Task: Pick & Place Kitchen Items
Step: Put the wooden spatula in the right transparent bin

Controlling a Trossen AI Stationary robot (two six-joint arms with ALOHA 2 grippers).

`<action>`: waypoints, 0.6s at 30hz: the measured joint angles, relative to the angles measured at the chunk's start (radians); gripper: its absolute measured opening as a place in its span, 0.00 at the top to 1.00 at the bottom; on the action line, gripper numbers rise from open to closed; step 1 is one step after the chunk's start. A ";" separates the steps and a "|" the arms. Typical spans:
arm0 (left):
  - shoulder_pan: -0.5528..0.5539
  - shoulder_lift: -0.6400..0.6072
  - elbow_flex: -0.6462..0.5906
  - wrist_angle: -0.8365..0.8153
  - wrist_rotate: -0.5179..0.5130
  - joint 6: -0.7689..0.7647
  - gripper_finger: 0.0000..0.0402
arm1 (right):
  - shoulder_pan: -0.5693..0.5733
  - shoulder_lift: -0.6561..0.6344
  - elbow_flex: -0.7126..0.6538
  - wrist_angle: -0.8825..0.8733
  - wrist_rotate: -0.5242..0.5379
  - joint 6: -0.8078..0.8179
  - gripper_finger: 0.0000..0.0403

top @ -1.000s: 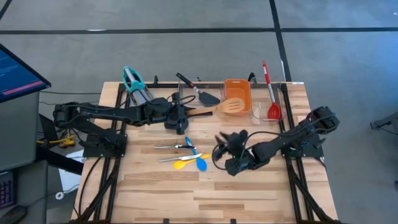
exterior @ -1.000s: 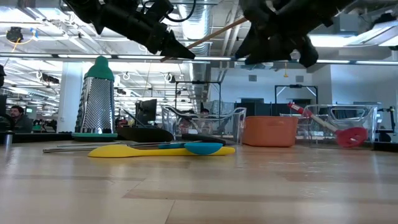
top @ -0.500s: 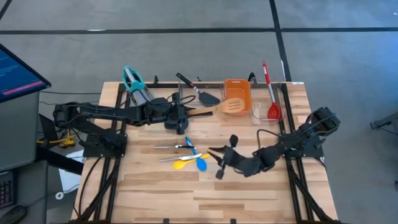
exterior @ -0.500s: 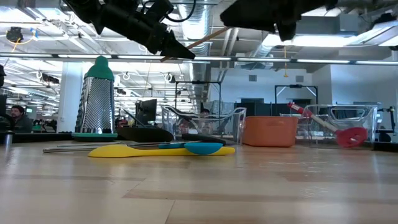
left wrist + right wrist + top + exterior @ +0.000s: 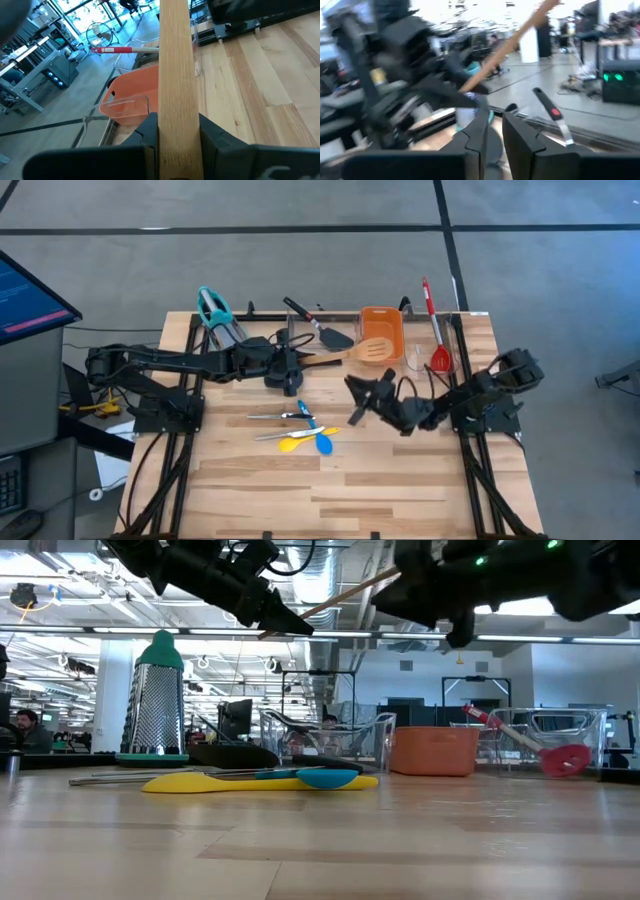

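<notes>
In the last second the right tool (image 5: 362, 392), its fingers nearly closed on nothing, has swung from near the yellow spoon (image 5: 298, 444) toward the wooden spoon (image 5: 352, 353) that the left tool (image 5: 300, 361) grips above the desk (image 5: 330, 490), suggesting a handover

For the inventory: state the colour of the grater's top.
Teal, on the grater; it shows best in the low view.

We see two dark, nearly black jointed arms with chunky segments and rounded joints. Black cables loop along the right arm (image 5: 480, 395) and trail from the left arm (image 5: 170, 363). Each claw carries two blocky dark fingers (image 5: 215, 137), and green lights glow on one arm's housing in the low view
</notes>
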 joint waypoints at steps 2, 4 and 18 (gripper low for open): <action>0.000 0.000 0.000 0.000 0.000 0.000 0.88 | -0.035 0.000 0.000 -0.001 -0.016 0.056 0.85; 0.000 0.000 0.000 0.000 0.000 0.000 0.88 | -0.066 0.000 0.000 0.001 -0.082 0.116 0.81; 0.000 -0.002 0.000 0.014 -0.002 -0.006 0.88 | -0.120 0.001 0.134 -0.005 -0.201 0.038 0.42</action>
